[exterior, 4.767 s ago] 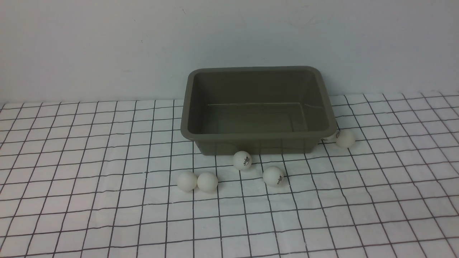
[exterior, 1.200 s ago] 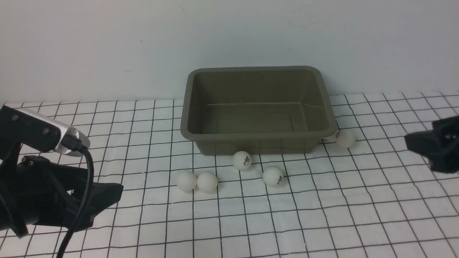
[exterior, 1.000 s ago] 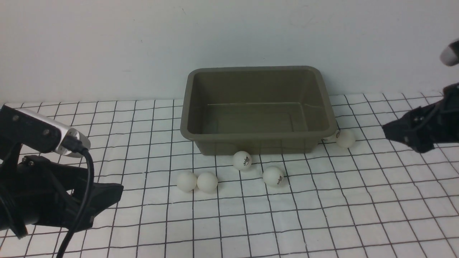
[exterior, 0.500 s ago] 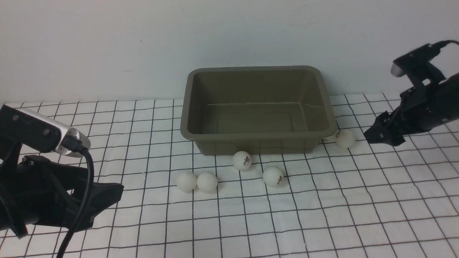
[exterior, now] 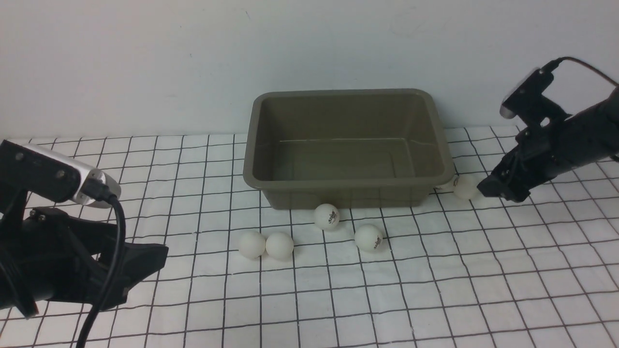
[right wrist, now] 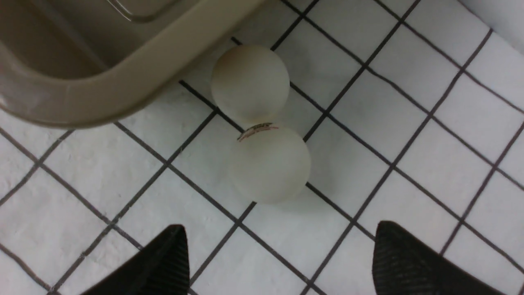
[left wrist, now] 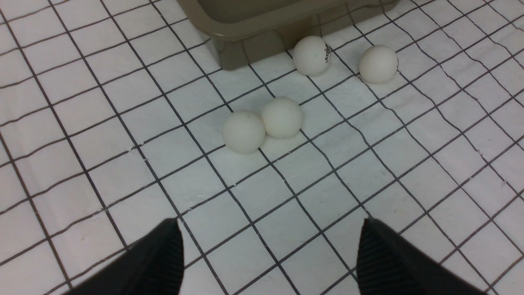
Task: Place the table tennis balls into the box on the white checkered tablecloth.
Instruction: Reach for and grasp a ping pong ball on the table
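Checked white cloth (exterior: 338, 299) lies bare across the near half, leaving free room ahead of both arms. At the near left the left gripper (left wrist: 270, 229) hangs well above the cloth, jaws wide and empty, well short of two touching balls (exterior: 252, 244). Beyond them two more, set apart, carry dark logos too small to read; the farther sits just before the box (exterior: 348, 182). The right gripper (right wrist: 278, 241), jaws wide and empty, points at a touching pair (right wrist: 268, 164) by the box's right front corner. The front view half hides the farther one under the rim; the right wrist view shows both, with an unreadable logo on the nearer. The box stands empty near the wall (exterior: 145, 63).
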You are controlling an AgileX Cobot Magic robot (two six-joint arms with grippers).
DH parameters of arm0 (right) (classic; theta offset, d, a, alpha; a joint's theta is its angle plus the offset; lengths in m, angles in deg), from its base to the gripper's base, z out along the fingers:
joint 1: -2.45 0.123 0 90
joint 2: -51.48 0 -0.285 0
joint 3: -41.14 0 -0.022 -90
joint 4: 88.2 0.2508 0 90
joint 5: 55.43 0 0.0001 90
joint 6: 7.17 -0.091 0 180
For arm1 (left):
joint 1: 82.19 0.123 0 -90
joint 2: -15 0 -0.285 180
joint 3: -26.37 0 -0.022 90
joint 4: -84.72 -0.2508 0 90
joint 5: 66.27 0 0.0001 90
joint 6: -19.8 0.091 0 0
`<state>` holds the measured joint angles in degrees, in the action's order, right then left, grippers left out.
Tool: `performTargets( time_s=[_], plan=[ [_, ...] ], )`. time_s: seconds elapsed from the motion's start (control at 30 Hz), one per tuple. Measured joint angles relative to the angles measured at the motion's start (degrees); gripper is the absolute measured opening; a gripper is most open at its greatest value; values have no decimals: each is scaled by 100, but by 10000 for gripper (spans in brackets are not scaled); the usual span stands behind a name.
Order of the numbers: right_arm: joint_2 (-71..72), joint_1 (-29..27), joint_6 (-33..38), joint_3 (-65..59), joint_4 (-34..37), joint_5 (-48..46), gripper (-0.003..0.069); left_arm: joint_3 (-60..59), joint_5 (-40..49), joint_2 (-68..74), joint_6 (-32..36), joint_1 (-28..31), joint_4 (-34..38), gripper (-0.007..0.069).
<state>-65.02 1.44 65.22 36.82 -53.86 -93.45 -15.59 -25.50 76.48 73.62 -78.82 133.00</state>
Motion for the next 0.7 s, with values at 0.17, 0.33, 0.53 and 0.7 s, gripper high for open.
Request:
performTargets(
  time_s=[0.17,0.33,0.53,0.7],
  plan=[
    [-404,6,84,71,334,54,536,0,0,0,5,0,16,510],
    [-686,6,254,234,617,125,535,0,0,0,5,0,18,510],
    [-899,6,342,491,729,159,534,0,0,0,5,0,30,510],
    [-1067,6,355,674,801,66,534,0,0,0,5,0,32,510]
  ],
)
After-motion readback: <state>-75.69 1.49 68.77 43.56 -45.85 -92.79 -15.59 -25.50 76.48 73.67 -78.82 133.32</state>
